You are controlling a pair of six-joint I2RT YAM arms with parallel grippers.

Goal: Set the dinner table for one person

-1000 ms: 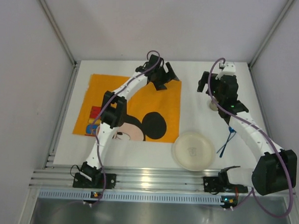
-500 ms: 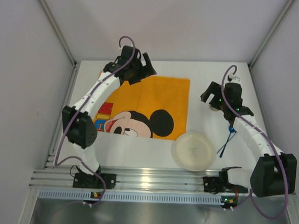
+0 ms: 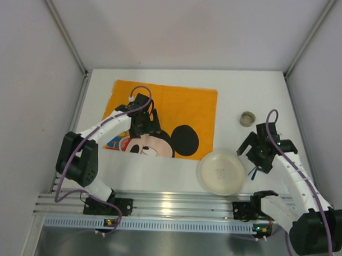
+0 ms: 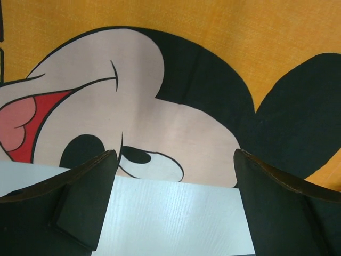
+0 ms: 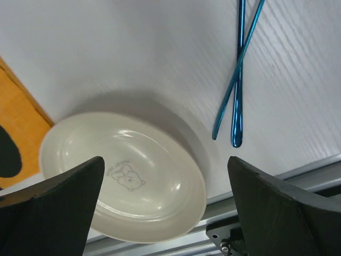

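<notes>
The white dinner table (image 3: 234, 91) carries an orange cartoon-mouse placemat (image 3: 177, 106), lying flat at the left. My left gripper (image 3: 147, 129) hovers open and empty over the mat's near part. In the left wrist view its fingers (image 4: 80, 202) frame the mat's near edge (image 4: 176, 133) and bare table (image 4: 176, 218). A cream plate (image 3: 221, 172) sits near the front edge. My right gripper (image 3: 255, 156) is open and empty just right of the plate. The right wrist view shows the plate (image 5: 122, 176) and two blue utensils on the table.
A small round cup (image 3: 248, 118) stands on the table at the far right, apart from both grippers. The blue utensils are mostly hidden under the right arm. A metal rail (image 3: 174, 204) runs along the near edge. Grey walls enclose the table.
My left gripper pulled back from the mat's far edge to its near part; the mat now lies flat, shifted right. My right gripper drew back from the cup toward the plate.
</notes>
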